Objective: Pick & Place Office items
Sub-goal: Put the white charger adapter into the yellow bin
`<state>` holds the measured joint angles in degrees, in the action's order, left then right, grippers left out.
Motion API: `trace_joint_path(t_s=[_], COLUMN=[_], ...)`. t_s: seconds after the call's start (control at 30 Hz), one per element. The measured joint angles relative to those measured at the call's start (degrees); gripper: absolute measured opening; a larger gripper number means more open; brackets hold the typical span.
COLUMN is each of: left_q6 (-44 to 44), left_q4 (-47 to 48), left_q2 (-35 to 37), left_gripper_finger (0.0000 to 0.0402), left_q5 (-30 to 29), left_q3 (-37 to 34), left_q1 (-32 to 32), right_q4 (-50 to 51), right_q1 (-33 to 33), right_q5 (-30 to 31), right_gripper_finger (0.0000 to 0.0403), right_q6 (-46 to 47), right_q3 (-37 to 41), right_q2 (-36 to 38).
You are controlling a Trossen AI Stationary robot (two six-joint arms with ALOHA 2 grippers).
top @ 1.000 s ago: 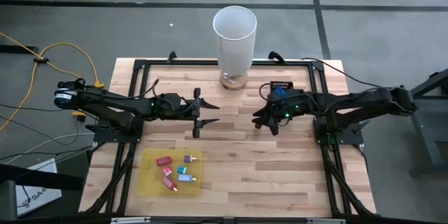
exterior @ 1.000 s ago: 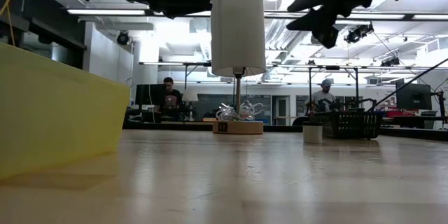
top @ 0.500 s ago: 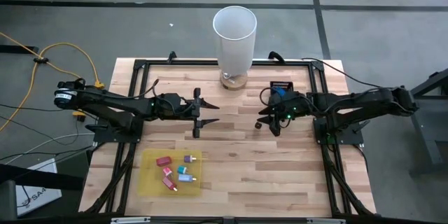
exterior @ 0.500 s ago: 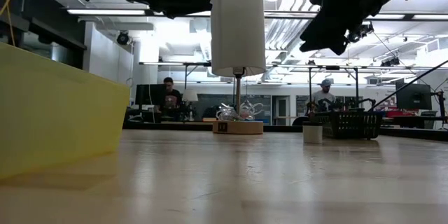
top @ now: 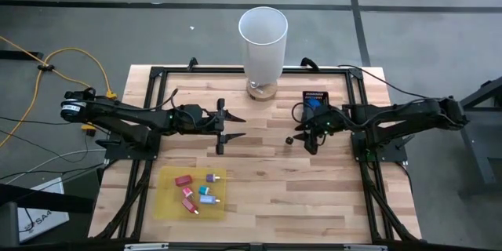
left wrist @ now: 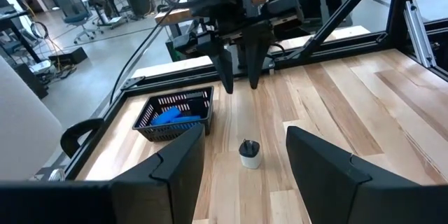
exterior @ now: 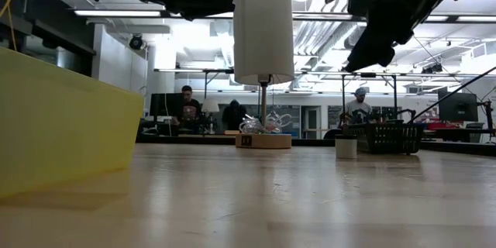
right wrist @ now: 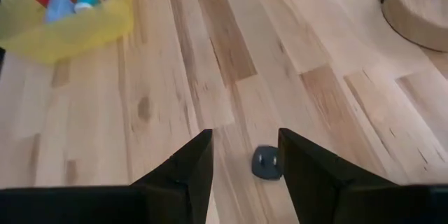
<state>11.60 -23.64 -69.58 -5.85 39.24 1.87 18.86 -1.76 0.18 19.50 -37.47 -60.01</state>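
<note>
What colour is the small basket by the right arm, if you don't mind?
Black basket, holding blue pieces; clearest in the left wrist view.

The counter (top: 267, 180) is pale wood in butcher-block strips, smooth with a light sheen. The yellow bin (top: 169, 202) looks like thin translucent plastic. The small pieces (top: 198, 192) in it look like glossy plastic. The tray (left wrist: 175, 115) is black plastic mesh. The cylinder (top: 263, 43) is matt white on a round wooden base (right wrist: 420, 7). The fingers (right wrist: 182, 175) are matt black.
</note>
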Motion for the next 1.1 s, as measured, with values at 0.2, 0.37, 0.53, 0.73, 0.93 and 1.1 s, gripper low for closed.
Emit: trace_joint_path(t_s=[0.2, 0.37, 0.53, 0.73, 0.93, 1.1], left_q6=[0.0, 0.0, 0.0, 0.0, 0.0, 0.0], left_q4=[0.0, 0.0, 0.0, 0.0, 0.0, 0.0], left_q2=[0.0, 0.0, 0.0, 0.0, 0.0, 0.0], left_gripper_finger=[0.0194, 0.0194, 0.0194, 0.0194, 0.0194, 0.0194], left_q5=[0.0, 0.0, 0.0, 0.0, 0.0, 0.0], left_q3=[0.0, 0.0, 0.0, 0.0, 0.0, 0.0], left_q1=[0.0, 0.0, 0.0, 0.0, 0.0, 0.0], right_q4=[2.2, 2.3, 2.4, 2.3, 3.2, 3.1], right_q1=[0.4, 2.2, 4.6, 5.6, 5.5, 7.0], right_q5=[5.0, 8.8, 13.3, 15.5, 15.6, 18.5], right_gripper_finger=[0.0148, 0.0148, 0.0148, 0.0148, 0.0148, 0.0148], right_q6=[-2.3, -3.4, -3.4, -1.8, 0.1, 0.2], right_q3=[0.0, 0.0, 0.0, 0.0, 0.0, 0.0], right_q2=[-0.4, -0.4, -0.4, -0.4, -0.6, -4.8])
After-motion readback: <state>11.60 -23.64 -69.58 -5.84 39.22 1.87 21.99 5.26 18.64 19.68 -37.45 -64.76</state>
